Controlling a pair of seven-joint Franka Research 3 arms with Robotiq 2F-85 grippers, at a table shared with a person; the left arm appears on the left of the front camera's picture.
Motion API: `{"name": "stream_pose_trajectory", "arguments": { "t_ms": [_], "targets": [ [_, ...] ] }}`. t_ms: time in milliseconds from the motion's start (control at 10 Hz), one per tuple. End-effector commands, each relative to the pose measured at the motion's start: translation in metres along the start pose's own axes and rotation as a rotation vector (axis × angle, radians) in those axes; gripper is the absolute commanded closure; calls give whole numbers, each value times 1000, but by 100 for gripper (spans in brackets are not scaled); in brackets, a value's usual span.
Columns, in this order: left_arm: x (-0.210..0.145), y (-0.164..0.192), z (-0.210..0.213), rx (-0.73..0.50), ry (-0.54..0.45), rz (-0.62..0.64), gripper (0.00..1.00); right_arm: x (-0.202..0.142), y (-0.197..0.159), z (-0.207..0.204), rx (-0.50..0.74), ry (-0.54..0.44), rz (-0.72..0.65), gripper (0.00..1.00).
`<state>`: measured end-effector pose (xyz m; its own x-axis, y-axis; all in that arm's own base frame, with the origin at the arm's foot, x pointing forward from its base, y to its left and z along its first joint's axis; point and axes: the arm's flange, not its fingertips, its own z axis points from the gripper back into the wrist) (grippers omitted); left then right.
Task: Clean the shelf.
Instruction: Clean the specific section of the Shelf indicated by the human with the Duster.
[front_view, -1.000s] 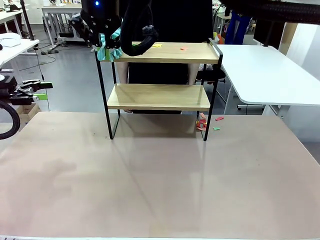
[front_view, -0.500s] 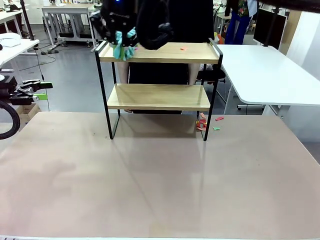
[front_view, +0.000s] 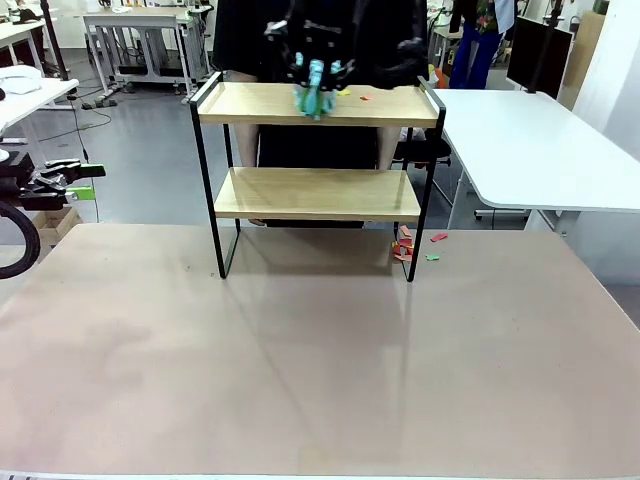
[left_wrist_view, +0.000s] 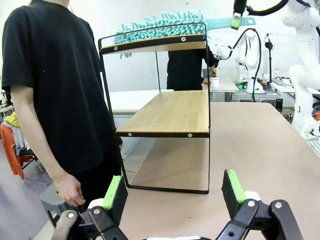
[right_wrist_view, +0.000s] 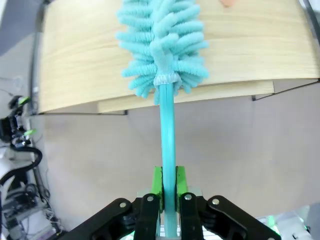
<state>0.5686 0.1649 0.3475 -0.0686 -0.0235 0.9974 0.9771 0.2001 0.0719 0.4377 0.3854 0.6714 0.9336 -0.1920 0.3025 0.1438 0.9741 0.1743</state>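
the shelf (front_view: 315, 192) stands at twelve o'clock on your table (front_view: 300, 380), far middle, with a person (left_wrist_view: 55, 90) close behind it. your right gripper (right_wrist_view: 168, 182) is clenched on the thin handle of the teal duster (right_wrist_view: 161, 37), whose fluffy head rests on the top board (front_view: 250, 102) near its middle. your left gripper (left_wrist_view: 174, 190) is released, jaws wide, holding nothing, low over the table and looking at the shelf end-on.

what could go wrong, as i judge it:
- a red scrap (front_view: 366, 97) lies at three o'clock of the duster head. a sweep that way meets the raised side rail (front_view: 432, 97), which could trap scraps against it instead of clearing them.
- a hard sweep may fling scraps onto the lower board (front_view: 315, 195) or add to the litter (front_view: 405, 246) on the table at the shelf's five o'clock foot.
- the frame looks thin and light. press down or drag sideways too firmly and it could skid or tip toward the person.
- the handle is narrow and held near its end, so side load at the head may twist it in the pads.
- the person's hand (left_wrist_view: 70, 190) hangs beside the shelf, so a wide swing is a risk.

no brand, label or writing is readable.
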Motion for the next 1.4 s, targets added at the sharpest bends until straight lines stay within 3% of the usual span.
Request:
{"name": "stream_pose_trajectory", "arguments": {
  "t_ms": [0, 500, 700, 1300],
  "targets": [
    [3, -2, -1, -3, 6, -7, 0, -6, -37, 0, -28, 14, -37, 87],
    [3, -2, -1, -3, 6, -7, 0, 4, -112, 7, -150, -9, -102, 87],
    [3, -2, -1, -3, 6, -7, 0, 1, -139, 23, -199, -75, -148, 87],
    [3, -2, -1, -3, 6, -7, 0, -18, -176, 67, -53, -157, -170, 87]
  ]
}}
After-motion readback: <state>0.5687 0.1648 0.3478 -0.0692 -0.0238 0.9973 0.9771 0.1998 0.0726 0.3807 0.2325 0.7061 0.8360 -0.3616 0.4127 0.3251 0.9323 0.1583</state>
